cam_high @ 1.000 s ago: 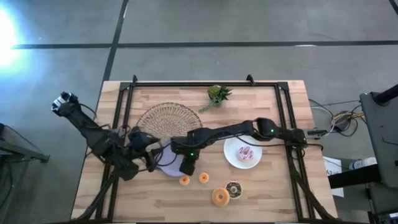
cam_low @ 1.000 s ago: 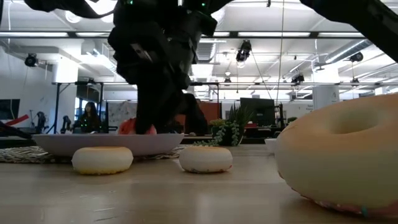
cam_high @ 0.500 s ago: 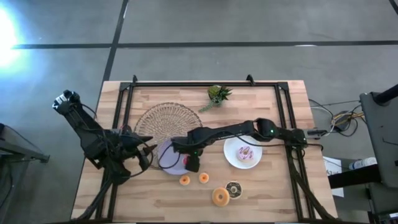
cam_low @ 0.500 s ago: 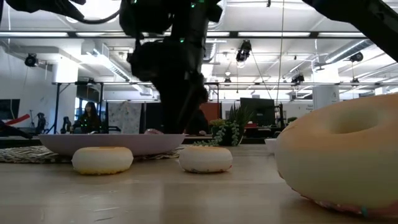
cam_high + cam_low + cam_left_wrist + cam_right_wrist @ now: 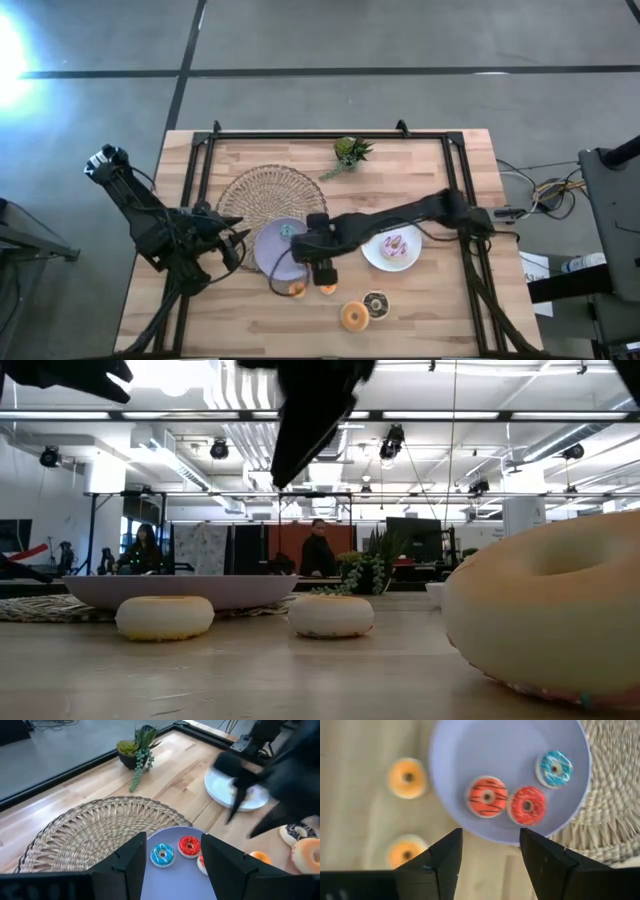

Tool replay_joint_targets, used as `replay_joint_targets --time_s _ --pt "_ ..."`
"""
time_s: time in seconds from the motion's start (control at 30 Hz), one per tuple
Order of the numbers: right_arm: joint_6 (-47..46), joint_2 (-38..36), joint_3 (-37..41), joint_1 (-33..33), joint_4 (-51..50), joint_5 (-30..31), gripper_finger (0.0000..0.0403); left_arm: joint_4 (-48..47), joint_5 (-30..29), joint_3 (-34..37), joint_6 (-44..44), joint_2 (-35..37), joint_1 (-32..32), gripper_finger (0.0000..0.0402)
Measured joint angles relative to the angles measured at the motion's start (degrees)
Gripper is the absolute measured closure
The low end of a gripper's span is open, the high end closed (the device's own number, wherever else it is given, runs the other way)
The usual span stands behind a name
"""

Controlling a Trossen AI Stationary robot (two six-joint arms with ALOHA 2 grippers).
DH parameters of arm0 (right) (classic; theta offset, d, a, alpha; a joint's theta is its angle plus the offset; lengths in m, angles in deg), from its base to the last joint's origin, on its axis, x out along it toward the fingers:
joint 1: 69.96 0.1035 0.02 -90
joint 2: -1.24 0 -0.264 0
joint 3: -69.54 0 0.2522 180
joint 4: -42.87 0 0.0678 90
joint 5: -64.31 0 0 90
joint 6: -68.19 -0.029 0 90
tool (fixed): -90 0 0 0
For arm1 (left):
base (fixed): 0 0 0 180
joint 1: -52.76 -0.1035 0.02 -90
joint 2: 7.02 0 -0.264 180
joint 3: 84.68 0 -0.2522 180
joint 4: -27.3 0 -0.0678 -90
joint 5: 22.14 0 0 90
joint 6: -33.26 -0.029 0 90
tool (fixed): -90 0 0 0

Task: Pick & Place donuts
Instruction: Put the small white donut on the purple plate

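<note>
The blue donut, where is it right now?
The blue donut lies on the lilac plate, beside the red donut, on the side toward the woven mat. The open right gripper hovers above the plate's edge.

Two dark, matte six-joint arms are showing black looping cables; left gripper [image 5: 170, 857] and right gripper [image 5: 490, 852] are showing blocky angular black fingers.

There are two plates, one lilac plate [image 5: 470, 750] holding three small donuts [image 5: 487, 796] and one white plate [image 5: 375, 252] with one pink donut [image 5: 395, 246], four more donuts [image 5: 354, 316] on the table, one woven mat [image 5: 262, 193], and one plant [image 5: 349, 152].
</note>
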Motion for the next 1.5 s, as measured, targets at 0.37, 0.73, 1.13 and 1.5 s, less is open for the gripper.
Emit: replay_joint_targets --time_s 0.37,0.73,1.13,1.5 --pt "-3.0 -18.8 33.2 6.9 24.3 -3.2 0.0221 11.7 1.5 6.9 1.4 -0.1 0.2 0.0239" --pt "7.6 -12.0 36.9 10.2 35.5 -3.2 0.0222 15.5 2.2 7.9 1.3 -0.1 0.2 0.0239" --pt "1.8 -8.0 32.6 10.4 30.4 -4.6 0.024 16.7 2.6 7.9 1.4 -0.2 0.2 0.0239" --pt "0.9 -5.4 33.3 10.4 33.5 -6.4 0.0243 16.7 1.5 8.6 1.4 -0.2 0.1 0.0239"
